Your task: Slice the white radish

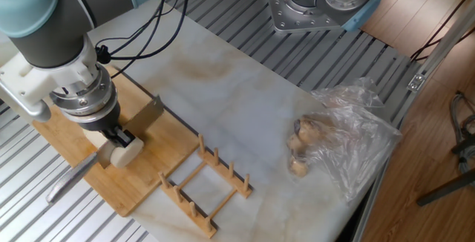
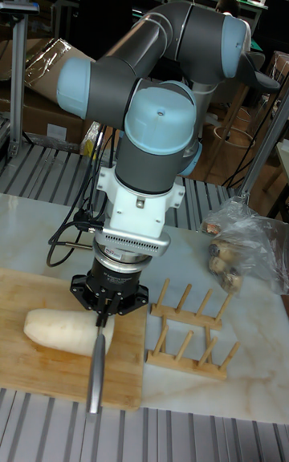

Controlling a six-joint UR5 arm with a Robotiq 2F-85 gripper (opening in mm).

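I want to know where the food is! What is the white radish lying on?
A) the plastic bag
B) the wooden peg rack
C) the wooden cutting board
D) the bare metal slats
C: the white radish lies on the wooden cutting board, under the knife held by the gripper, while the peg rack and plastic bag sit apart to the side.
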